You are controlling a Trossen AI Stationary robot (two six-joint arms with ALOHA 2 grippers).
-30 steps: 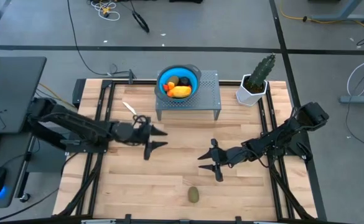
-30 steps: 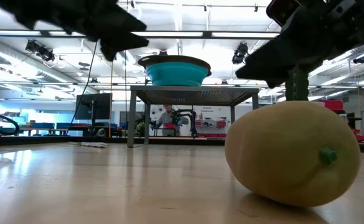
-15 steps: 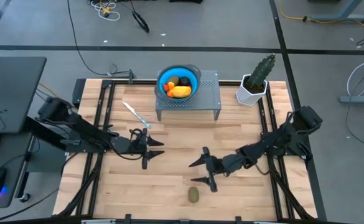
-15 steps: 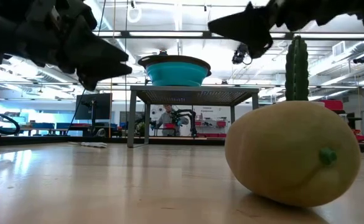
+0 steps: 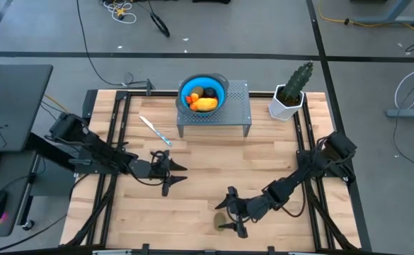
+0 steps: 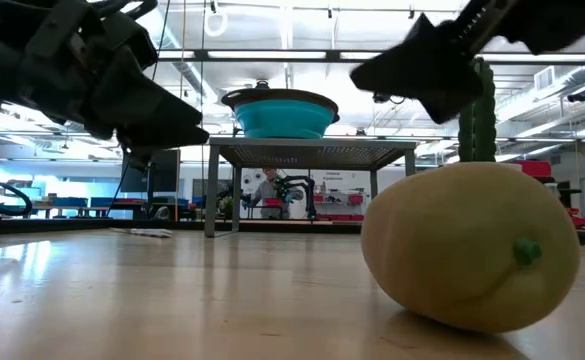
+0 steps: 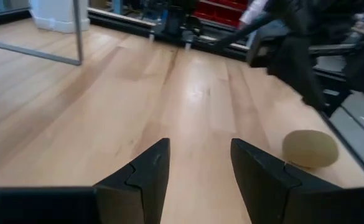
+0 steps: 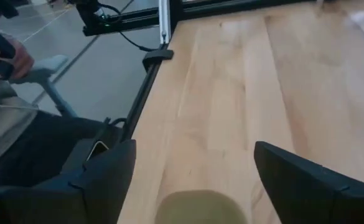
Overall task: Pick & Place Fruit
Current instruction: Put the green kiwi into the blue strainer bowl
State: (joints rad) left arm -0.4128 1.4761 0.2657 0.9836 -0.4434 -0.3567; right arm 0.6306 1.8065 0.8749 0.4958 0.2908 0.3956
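Note:
An olive-brown oval fruit [image 5: 221, 221] lies on its side on the wooden table near the front edge; it looms large in the low view [image 6: 469, 245]. My right gripper [image 5: 226, 213] is open, with one finger on either side of the fruit [image 8: 199, 207] and a gap on both sides. My left gripper [image 5: 176, 178] is open over bare wood at centre left, with nothing between its fingers [image 7: 200, 158]; the fruit [image 7: 310, 148] lies off to one side of it. A blue bowl [image 5: 203, 92] on a grey stand holds a yellow-orange piece [image 5: 205, 104] and other fruit.
The grey stand [image 5: 235, 117] is at the far middle, with a green cactus in a white pot [image 5: 291, 92] to its right. A slim white-and-blue stick [image 5: 155, 131] lies far left of centre. Black frame rails run along both table sides. A person [image 6: 269, 190] shows far behind.
My right gripper has gone toward the table's near edge, up to the olive fruit, and its fingers have opened wider. My left gripper has sunk and drawn toward the near edge. The fruit has stayed where it was.

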